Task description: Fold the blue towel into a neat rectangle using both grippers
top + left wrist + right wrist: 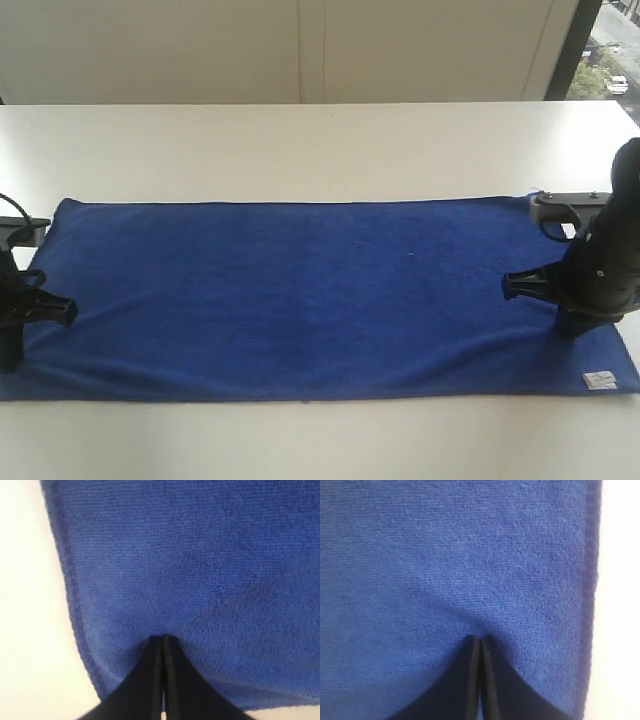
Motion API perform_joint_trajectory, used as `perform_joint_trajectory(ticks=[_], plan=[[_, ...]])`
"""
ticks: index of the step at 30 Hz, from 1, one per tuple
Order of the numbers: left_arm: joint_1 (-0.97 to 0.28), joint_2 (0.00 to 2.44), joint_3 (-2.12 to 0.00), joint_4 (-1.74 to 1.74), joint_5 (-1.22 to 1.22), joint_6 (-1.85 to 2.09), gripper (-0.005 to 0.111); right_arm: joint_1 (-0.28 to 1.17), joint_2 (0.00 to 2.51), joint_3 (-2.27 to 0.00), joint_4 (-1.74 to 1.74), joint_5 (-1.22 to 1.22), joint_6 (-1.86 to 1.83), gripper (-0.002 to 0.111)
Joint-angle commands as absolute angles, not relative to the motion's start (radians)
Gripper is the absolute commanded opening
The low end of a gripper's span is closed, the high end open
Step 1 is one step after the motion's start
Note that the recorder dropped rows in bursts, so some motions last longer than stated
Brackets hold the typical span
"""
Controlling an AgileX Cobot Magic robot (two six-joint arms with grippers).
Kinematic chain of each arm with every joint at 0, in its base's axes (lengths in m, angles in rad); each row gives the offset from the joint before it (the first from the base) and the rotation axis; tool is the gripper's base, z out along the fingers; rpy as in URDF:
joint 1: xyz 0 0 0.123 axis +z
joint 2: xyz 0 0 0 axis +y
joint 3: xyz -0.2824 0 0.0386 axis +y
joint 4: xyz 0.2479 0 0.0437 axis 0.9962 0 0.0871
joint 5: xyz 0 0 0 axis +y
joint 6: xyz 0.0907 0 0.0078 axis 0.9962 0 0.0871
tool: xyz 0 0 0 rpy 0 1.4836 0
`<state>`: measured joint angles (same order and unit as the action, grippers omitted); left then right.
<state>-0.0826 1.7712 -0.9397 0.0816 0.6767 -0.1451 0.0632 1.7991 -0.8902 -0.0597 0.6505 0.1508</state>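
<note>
Two end effectors bear down on the blue towel [300, 290], one at each short end. The left end effector [163, 641] and the right end effector [480, 640] each have their jaws pressed together, with the tips on the plush just inboard of the stitched hem [70, 605]. Whether any cloth is caught between the jaws cannot be told. The towel lies flat as a long rectangle on the white tabletop [300, 150], spanning from one end effector to the other. Its white tag [598, 380] sits at the corner just beside the right end effector. The step in hand looks like securing both ends for the next fold. To do it well, each end effector should probably part its jaws and bite the hem itself, since tips resting on the pile would slip. Both should then rise evenly so the cloth between them stays smooth. The slight ripple in the edge near the left end effector could fold into a crease, so light outward tension would help before one end is carried over and its hem matched to the other's.
</note>
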Motion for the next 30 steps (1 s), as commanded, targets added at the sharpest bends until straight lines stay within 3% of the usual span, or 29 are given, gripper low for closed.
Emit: perform_joint_trajectory(ticks=[1, 19, 30], plan=[[-0.082, 1.782, -0.931, 0.114, 0.696, -0.164, 0.0, 0.057, 1.828, -0.882, -0.09, 0.665, 0.161, 0.0], [-0.082, 1.653, -0.971, -0.028, 0.664, -0.075, 0.0, 0.057, 1.619, -0.947, -0.09, 0.626, 0.161, 0.0], [-0.052, 1.676, -1.063, -0.033, 0.705, -0.025, 0.0, 0.03, 1.828, -1.057, -0.131, 0.589, 0.161, 0.0]])
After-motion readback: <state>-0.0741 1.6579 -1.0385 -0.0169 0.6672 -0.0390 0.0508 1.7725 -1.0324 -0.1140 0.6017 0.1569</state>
